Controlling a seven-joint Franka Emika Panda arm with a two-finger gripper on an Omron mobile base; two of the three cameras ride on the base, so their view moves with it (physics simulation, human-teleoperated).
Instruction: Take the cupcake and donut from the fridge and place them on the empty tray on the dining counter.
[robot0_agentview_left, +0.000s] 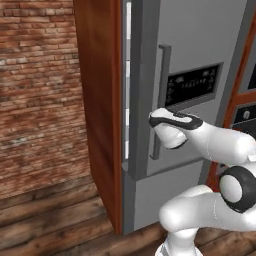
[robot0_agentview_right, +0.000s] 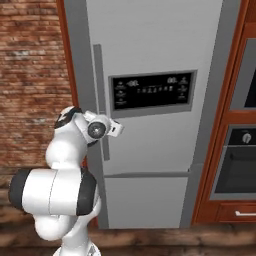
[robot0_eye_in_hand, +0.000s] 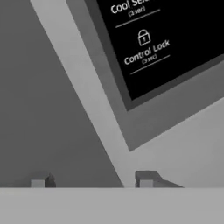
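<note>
The fridge (robot0_agentview_right: 150, 50) stands against a brick wall (robot0_agentview_left: 35, 85), framed by a red-brown wood panel (robot0_agentview_left: 102, 110) on one side and an oven cabinet (robot0_agentview_right: 235, 165) on the other. In the left base view the upper door sits slightly proud of the body, with a pale strip of interior visible along its edge; the lower drawer front is flush. The black dispenser panel (robot0_agentview_right: 152, 92) is on the upper door, and the long vertical handle (robot0_agentview_right: 100, 90) runs down just beside it.

The arm reaches to the handle at about the level of the panel's lower edge. In the left base view the hand is pressed up against the handle (robot0_agentview_left: 162, 100), with the claw (robot0_agentview_left: 152, 120) at its lower half. In the hand view the claw (robot0_eye_in_hand: 94, 180) has its two dark fingertips (robot0_eye_in_hand: 146, 178) set one against the broad dark-grey handle and one against the pale door face beside it; the panel's lettering lies just beyond.

Claw state: the fingers are apart at the handle, not closed around it. Whether the pads are actually touching the bar cannot be told, since the tips are cut off at the bottom of that view.

The floor (robot0_agentview_left: 55, 220) is dark wood planking.
</note>
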